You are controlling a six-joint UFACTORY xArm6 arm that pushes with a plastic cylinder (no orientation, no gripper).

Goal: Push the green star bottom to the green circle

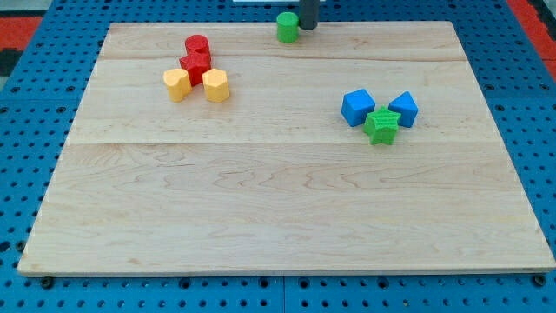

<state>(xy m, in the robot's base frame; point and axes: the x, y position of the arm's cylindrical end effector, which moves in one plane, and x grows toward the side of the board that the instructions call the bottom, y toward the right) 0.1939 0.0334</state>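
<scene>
The green star (381, 125) lies right of the board's middle, touching a blue cube (357, 107) at its upper left and a blue block (404, 108) at its upper right. The green circle (287, 27) stands at the board's top edge, near the middle. My tip (308, 26) is at the view's top, just right of the green circle and close to it, far above and left of the green star.
At the upper left is a cluster: a red cylinder (197, 45), a red star (195, 65), a yellow block (177, 84) and a yellow hexagon (215, 86). The wooden board (278, 209) lies on a blue pegboard.
</scene>
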